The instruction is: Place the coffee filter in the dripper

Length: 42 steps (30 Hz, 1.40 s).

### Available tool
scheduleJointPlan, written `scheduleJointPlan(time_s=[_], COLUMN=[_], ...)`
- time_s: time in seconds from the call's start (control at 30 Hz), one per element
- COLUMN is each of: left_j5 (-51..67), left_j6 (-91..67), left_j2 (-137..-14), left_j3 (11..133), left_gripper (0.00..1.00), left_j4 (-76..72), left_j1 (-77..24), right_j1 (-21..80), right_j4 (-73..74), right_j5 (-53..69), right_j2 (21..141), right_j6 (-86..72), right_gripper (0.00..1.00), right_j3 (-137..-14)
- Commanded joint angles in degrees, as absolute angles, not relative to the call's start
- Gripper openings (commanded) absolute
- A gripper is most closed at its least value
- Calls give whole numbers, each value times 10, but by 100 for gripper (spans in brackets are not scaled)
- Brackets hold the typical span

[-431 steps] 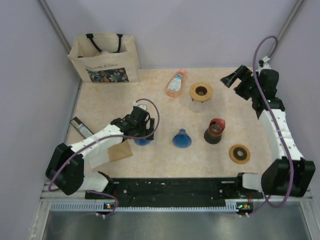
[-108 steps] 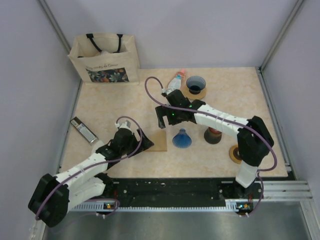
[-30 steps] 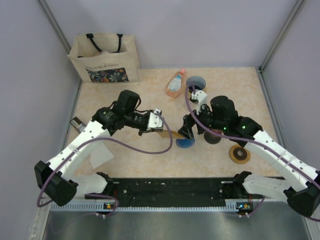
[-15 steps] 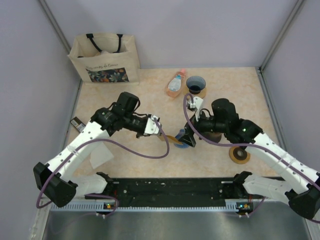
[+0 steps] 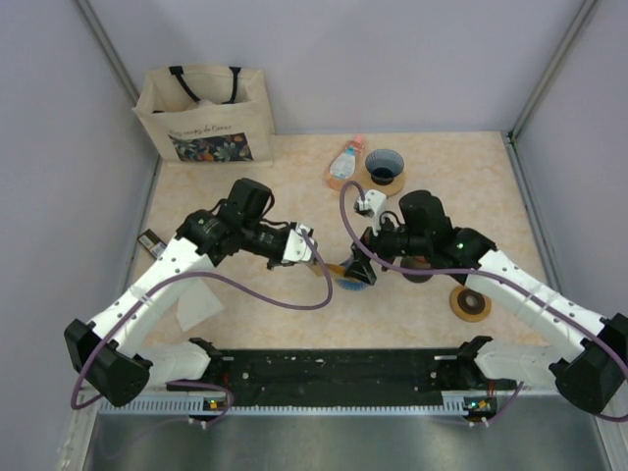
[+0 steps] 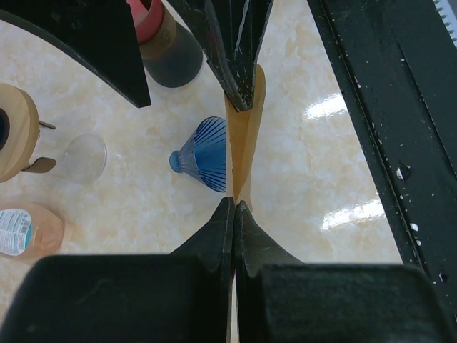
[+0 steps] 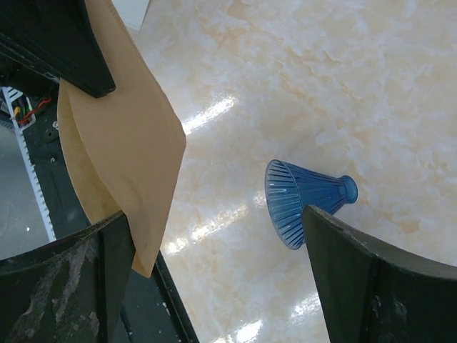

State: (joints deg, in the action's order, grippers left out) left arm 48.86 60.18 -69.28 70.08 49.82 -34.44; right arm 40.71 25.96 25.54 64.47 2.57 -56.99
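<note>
Marbled beige tabletop [image 5: 235, 196]. Left gripper [image 6: 234, 207]: jaws pinched on tan paper coffee filter [image 6: 245, 143], held aloft edge-on, probably for handover. Right gripper [image 7: 211, 218]: fingers wide apart, one beside filter's far edge. Blue ribbed plastic dripper [image 7: 307, 196]: lying sideways beneath, unfilled.

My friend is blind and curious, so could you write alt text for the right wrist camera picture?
A tan paper coffee filter, pinched by the left gripper at upper left, hangs just inside one finger of the open right gripper. A blue ribbed dripper lies on its side on the marbled table.
</note>
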Motion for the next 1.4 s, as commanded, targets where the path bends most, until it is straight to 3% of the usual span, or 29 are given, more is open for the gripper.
scheduleJointPlan(time_s=[0.0, 0.07, 0.43, 0.57, 0.63, 0.67, 0.7, 0.77, 1.0, 1.17, 1.23, 1.37], left_j5=[511, 514, 512, 507, 506, 505, 501, 474, 249, 60, 47, 130], left_j6=[614, 617, 581, 570, 554, 537, 520, 442, 83, -259, -344, -416], left_j2=[-688, -690, -714, -718, -713, -710, -701, -665, -566, -562, -569, -599], left_j3=[718, 719, 744, 749, 744, 742, 736, 695, 572, 561, 553, 546], left_gripper=[0, 0, 0, 0, 9, 15, 22, 99, 99, 99, 99, 99], left_j4=[507, 509, 484, 483, 472, 457, 435, 340, 35, -15, -25, -89], left_j1=[-345, -347, -359, -363, -364, -364, -365, -364, -364, -364, -364, -364], right_j1=[406, 406, 421, 427, 426, 425, 426, 426, 426, 429, 432, 448], right_j4=[235, 229, 206, 203, 202, 203, 201, 200, 172, 85, 76, 61], right_j5=[243, 262, 408, 397, 388, 382, 367, 310, 107, 20, -25, -110], right_j2=[651, 657, 723, 722, 715, 708, 703, 686, 633, 594, 593, 601], right_j6=[30, 28, 31, 29, 28, 26, 22, 4, -59, -76, -77, -75], right_gripper=[93, 90, 57, 31, 18, 3, 0, 0, 0, 0, 0, 0], right_j3=[-587, -585, -595, -598, -597, -598, -596, -595, -585, -548, -550, -556])
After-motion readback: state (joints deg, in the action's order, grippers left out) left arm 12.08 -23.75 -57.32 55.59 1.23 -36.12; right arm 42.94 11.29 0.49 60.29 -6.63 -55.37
